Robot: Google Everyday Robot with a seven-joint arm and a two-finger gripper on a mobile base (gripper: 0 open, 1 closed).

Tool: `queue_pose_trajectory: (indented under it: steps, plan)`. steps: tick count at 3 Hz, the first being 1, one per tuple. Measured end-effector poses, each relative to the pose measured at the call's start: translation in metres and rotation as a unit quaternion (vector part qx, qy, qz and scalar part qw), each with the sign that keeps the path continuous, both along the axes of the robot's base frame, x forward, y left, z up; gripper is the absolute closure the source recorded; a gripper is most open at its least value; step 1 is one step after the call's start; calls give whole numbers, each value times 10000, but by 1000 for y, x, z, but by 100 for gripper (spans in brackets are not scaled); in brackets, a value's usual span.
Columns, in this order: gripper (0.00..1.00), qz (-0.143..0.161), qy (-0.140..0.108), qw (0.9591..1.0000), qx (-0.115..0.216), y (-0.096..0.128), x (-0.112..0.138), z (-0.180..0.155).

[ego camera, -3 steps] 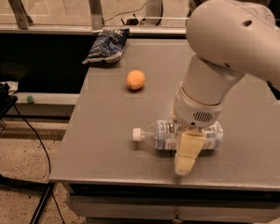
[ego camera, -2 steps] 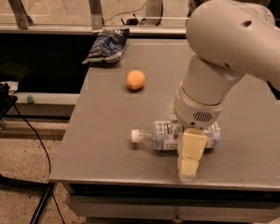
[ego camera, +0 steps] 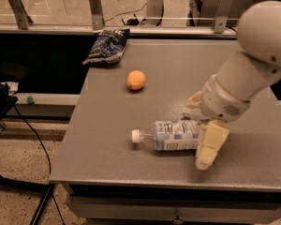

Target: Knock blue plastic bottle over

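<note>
We see the gripper (ego camera: 202,123) spread wide over the table (ego camera: 112,163), its fingers either side of the bottle's (ego camera: 175,135) base. The bottle lies flat, cap toward 9 o'clock. At its 11 o'clock sits the ball (ego camera: 136,79); the bag (ego camera: 106,46) lies farther out.
</note>
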State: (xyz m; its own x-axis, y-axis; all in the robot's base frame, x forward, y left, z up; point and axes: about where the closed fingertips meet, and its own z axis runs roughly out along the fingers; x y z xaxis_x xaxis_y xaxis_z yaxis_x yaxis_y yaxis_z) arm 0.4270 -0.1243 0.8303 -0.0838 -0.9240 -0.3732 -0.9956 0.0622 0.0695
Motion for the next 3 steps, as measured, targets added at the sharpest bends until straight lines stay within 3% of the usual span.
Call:
queue_pose_trajectory:
  steps: [1, 2, 3]
  plan:
    - [0, -495, -446, 9935, 923, -67, 24, 3]
    - [0, -251, -850, 9882, 1246, -90, 33, 7]
    - [0, -251, -850, 9882, 1246, -90, 33, 7]
